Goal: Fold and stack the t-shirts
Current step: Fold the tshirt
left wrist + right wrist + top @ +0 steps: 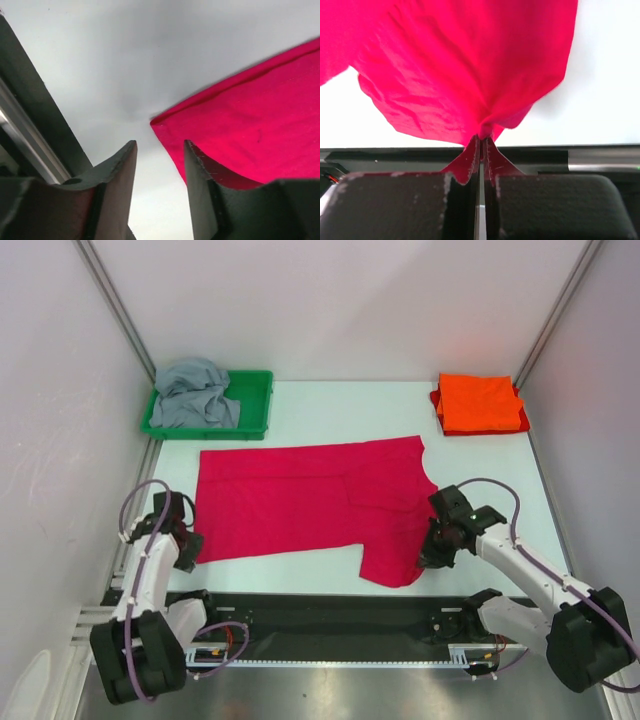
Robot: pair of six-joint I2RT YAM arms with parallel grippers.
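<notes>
The crimson-pink t-shirt [310,505] lies spread across the middle of the table, its near right sleeve hanging toward the front edge. My right gripper [432,558] is shut on that sleeve's edge; in the right wrist view the cloth [470,70] bunches into the closed tips of my right gripper [483,140]. My left gripper [188,545] stands open at the shirt's near left corner [165,122]; bare table shows between the tips of my left gripper [160,147], with the corner just ahead. A grey t-shirt [195,395] lies crumpled in the tray. The orange t-shirt [478,403] sits folded at the back right.
A green plastic tray [255,405] stands at the back left. A black rail [330,615] runs along the table's near edge between the arm bases. White walls with metal posts close in both sides.
</notes>
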